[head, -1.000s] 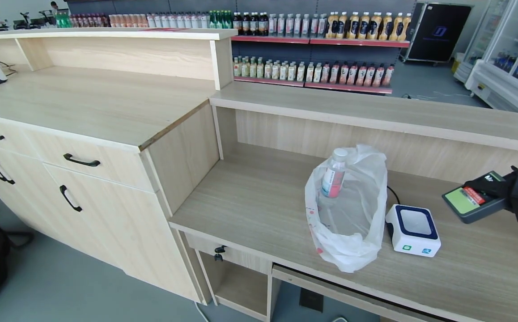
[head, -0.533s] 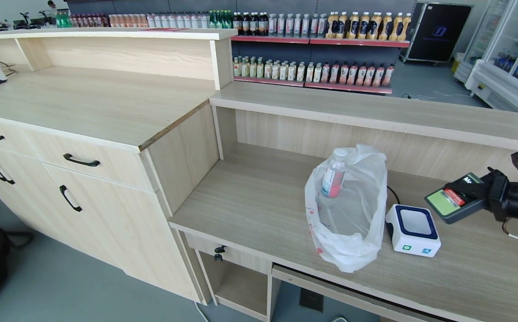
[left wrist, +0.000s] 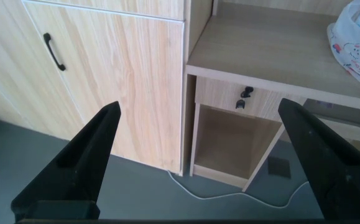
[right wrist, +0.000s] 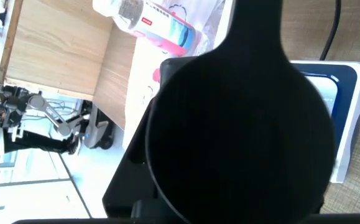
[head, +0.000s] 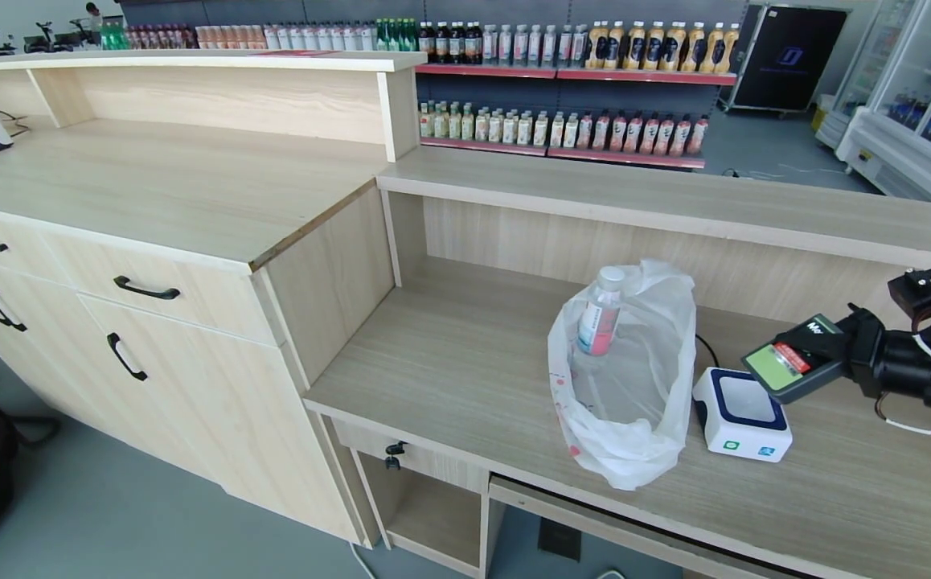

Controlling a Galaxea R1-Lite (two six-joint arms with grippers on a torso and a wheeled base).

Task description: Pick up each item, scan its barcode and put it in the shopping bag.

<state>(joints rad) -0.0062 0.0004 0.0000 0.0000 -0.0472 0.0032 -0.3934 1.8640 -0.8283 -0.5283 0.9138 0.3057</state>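
Pale wood grain is running across the counter (head: 465, 362); at centre right, a translucent white shopping bag (head: 634, 450) is showing small red prints along its lower left edge; inside it, a clear bottle (head: 597, 326) is wearing a white cap and a pink-and-white label; the scanner (head: 743, 414) is showing white with a navy top; at far right, a dark box (head: 795, 363) is bearing green and red patches.

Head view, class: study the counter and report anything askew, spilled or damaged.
Nothing stands out. The bottle stands upright in the shopping bag, the scanner sits flat beside it, and the right claw holds a dark box nearby.
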